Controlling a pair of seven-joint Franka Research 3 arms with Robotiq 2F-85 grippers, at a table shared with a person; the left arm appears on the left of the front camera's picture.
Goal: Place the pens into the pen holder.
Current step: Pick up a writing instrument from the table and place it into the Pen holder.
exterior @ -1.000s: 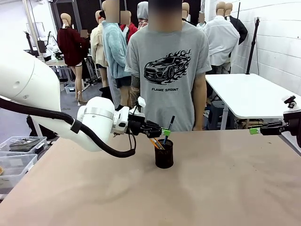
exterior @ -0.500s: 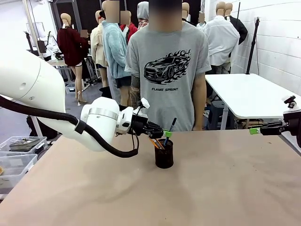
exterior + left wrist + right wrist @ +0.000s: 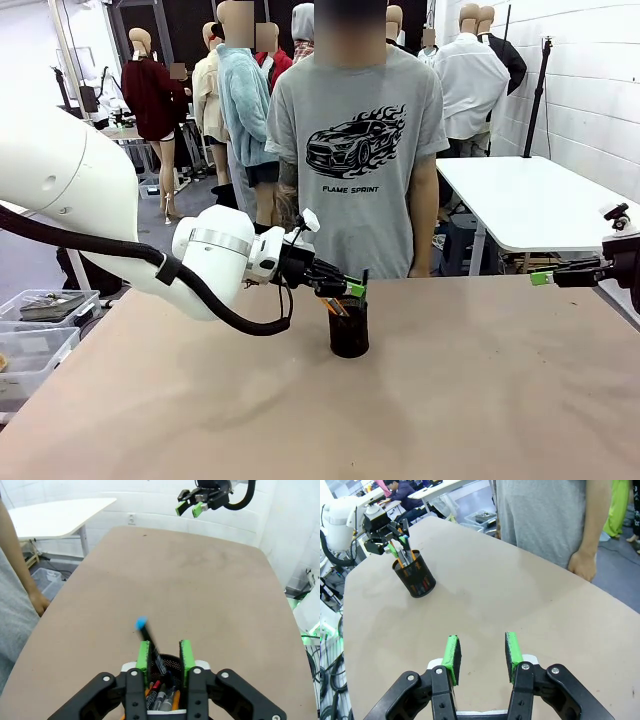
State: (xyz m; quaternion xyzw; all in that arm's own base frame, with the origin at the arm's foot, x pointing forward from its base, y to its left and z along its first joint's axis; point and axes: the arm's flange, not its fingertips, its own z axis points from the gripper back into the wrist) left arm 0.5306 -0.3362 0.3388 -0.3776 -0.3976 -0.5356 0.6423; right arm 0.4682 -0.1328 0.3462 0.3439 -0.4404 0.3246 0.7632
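The black mesh pen holder stands on the brown table a little left of centre. My left gripper hovers right over the holder's mouth. In the left wrist view this left gripper is open, and the dark pen with the blue cap leans loose against one green pad, its lower end inside the pen holder. An orange pen and a silvery one stand in the cup too. My right gripper is open and empty at the table's right edge, far from the pen holder.
A person in a grey T-shirt stands at the far edge, one hand hanging beside the table. A white table is at the back right and plastic bins sit to the left.
My left gripper's fingers have parted, and the dark pen has slid down from them into the holder. The right arm has stayed still.
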